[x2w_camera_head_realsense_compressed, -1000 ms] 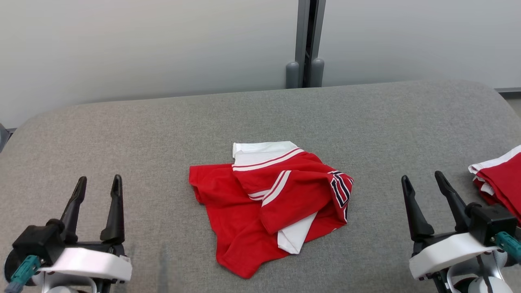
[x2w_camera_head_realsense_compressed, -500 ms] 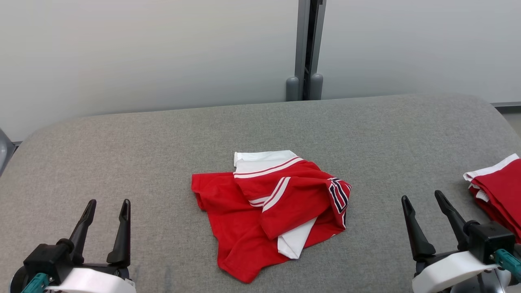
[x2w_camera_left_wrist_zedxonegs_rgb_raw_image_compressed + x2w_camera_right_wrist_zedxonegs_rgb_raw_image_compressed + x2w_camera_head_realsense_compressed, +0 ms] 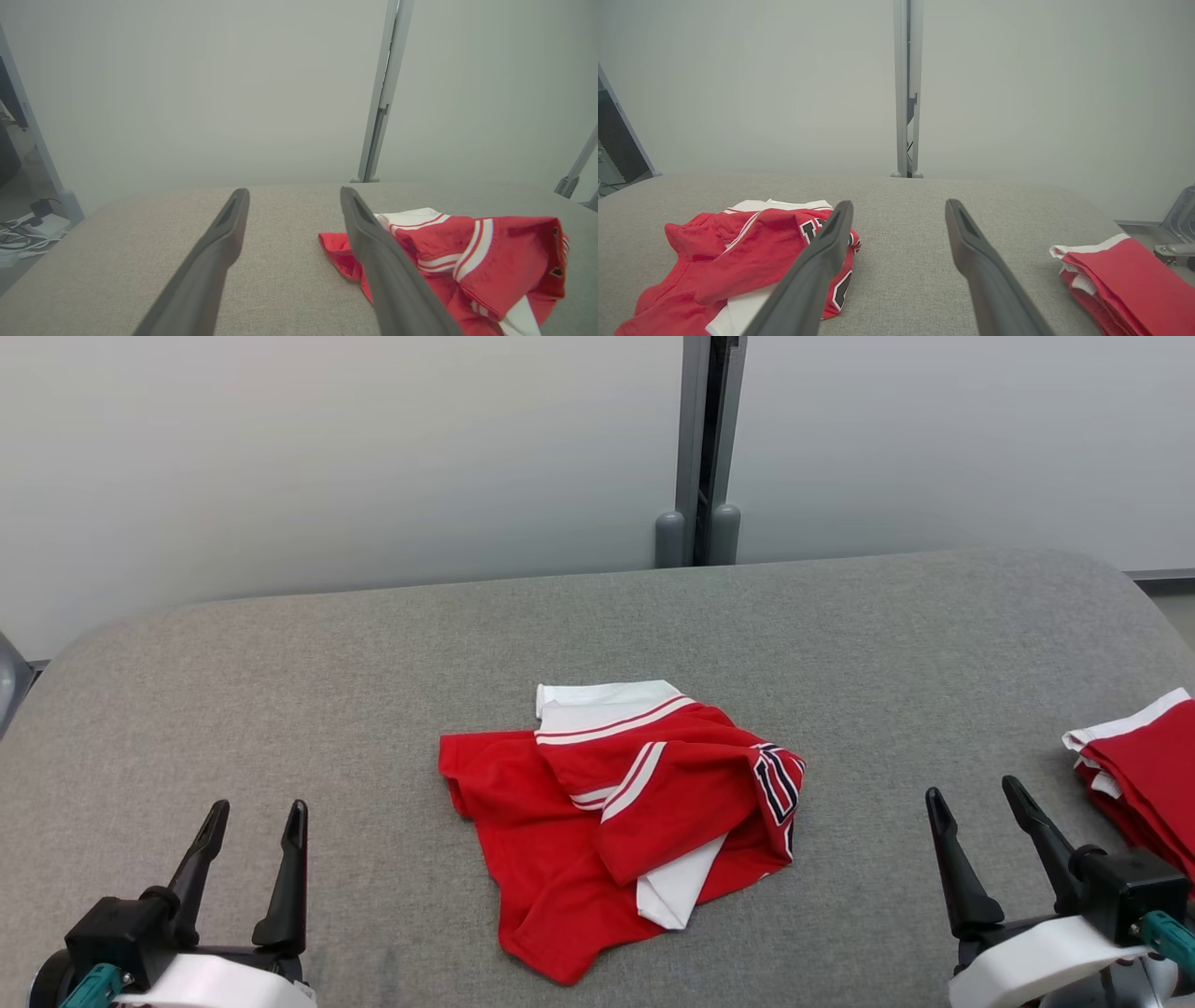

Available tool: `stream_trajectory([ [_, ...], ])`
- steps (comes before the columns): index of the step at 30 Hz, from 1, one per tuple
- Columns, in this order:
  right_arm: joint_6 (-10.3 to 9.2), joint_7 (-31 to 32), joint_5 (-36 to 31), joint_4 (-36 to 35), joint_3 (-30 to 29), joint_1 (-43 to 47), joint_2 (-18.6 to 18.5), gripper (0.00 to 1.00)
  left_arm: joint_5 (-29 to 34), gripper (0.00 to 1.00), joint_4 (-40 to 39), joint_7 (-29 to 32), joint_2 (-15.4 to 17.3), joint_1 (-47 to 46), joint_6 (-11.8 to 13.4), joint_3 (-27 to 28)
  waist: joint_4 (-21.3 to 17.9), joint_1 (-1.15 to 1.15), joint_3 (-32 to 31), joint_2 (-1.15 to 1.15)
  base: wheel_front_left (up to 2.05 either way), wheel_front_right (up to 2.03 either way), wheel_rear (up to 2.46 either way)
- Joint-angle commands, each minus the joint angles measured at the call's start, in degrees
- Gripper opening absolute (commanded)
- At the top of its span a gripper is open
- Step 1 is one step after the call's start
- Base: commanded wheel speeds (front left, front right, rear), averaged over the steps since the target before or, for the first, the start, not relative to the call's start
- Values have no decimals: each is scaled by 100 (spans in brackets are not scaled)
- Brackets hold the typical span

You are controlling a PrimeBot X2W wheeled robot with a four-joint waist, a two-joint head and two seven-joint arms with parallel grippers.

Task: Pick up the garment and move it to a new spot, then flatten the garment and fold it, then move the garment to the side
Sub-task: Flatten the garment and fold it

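Crumpled red garment [image 3: 560, 868] mid-bench [image 3: 355, 653], untouched. Wide open and empty: left hand [image 3: 259, 808], right hand [image 3: 973, 791], well apart from it on either side. Risks: pinching only the top flap, dragging or bunching the rest on lift; snagging the folded red stack [image 3: 1144, 775] near the right hand. Underlayers hidden; stack cut off at frame edge; print unreadable.

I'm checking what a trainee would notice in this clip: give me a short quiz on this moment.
1. True or false: the left gripper holds the garment.
2. The folded pile lies nearest: A the right gripper, B the left gripper, C the garment.
3. Fill in: both grippers are ____.
Key: 1 false, it lies crumpled and untouched; 2 A; 3 open.
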Motion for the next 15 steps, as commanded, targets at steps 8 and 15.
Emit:
stream_trajectory([
  [8,-4,-14,14,27,-16,-28,-6,100,5,100,-32,36,25,-78,34,-43,43,0,24,0,0,0,0],
  [15,-4,35,-27,62,229,-113,-4,100,44,100,-13,61,26,-186,23,-120,125,0,76,0,0,0,0],
])
